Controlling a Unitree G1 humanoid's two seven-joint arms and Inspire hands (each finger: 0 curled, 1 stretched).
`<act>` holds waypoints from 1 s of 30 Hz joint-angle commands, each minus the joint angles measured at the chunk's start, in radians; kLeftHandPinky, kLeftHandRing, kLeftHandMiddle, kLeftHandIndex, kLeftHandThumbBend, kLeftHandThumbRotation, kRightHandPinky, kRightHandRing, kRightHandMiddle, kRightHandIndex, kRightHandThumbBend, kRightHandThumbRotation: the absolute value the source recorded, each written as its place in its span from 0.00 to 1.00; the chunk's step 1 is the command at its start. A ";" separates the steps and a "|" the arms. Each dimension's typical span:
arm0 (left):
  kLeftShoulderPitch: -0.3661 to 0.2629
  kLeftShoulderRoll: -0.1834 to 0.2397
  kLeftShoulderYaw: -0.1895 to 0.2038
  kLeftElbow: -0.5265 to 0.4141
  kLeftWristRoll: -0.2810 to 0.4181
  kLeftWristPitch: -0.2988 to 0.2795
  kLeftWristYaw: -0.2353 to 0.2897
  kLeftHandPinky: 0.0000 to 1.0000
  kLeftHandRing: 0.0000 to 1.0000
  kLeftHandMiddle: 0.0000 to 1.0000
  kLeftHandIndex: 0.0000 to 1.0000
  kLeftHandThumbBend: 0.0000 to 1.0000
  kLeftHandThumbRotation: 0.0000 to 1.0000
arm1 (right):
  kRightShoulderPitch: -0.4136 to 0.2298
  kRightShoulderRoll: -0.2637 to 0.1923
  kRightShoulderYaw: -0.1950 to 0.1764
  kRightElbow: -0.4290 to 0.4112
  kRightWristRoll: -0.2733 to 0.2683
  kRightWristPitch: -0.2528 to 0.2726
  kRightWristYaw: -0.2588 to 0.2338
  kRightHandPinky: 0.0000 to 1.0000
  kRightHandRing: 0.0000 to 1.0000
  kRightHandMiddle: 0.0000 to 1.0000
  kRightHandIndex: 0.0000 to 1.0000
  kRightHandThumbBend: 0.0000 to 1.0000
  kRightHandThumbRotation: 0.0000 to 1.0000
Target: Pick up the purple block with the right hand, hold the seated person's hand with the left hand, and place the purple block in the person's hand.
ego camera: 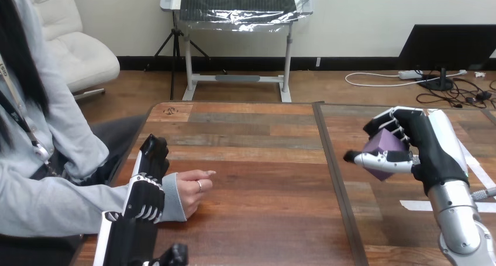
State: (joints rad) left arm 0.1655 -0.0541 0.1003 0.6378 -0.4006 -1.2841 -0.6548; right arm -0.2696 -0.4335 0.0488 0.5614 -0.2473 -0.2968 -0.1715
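Note:
My right hand (434, 152) is raised above the right part of the table, its fingers and thumb curled round the purple block (383, 150), which is clear of the tabletop. At the lower left, my left hand (142, 197) is held open above the table, in front of the person's grey-sleeved wrist (170, 197). It does not grip the wrist. The person's hand (193, 190) rests on the table just right of my left hand, loosely closed, with one finger pointing right. The block is well to the right of the person's hand.
A dark seam (334, 178) runs front to back between the two wooden tabletops. Strips of white tape (418, 205) lie on the right tabletop under my right arm. The person sits at the left side.

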 commanded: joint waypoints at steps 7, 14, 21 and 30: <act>-0.103 -0.014 0.136 0.025 0.296 -0.090 0.192 0.92 0.95 0.97 0.97 1.00 0.73 | -0.039 0.058 -0.034 -0.030 0.017 -0.028 -0.032 0.33 0.38 0.47 0.49 0.83 0.00; -0.113 0.022 0.178 0.001 0.437 -0.058 0.308 0.94 0.97 0.99 0.98 1.00 0.65 | -0.048 0.090 -0.035 -0.020 0.013 -0.036 -0.052 0.33 0.38 0.47 0.49 0.82 0.00; -0.124 0.048 0.247 -0.043 0.626 -0.032 0.448 0.99 1.00 0.98 0.97 1.00 0.53 | -0.063 0.114 -0.033 0.012 0.011 -0.060 -0.066 0.34 0.39 0.47 0.49 0.81 0.00; -0.123 0.112 0.288 -0.146 0.857 0.071 0.629 1.00 1.00 0.98 0.98 1.00 0.46 | -0.082 0.148 -0.027 0.045 -0.004 -0.075 -0.090 0.35 0.40 0.48 0.49 0.81 0.00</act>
State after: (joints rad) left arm 0.1042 0.0107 0.3627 0.5867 0.3718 -1.2493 -0.1057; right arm -0.2706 -0.3034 0.0330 0.5912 -0.2485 -0.3417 -0.2325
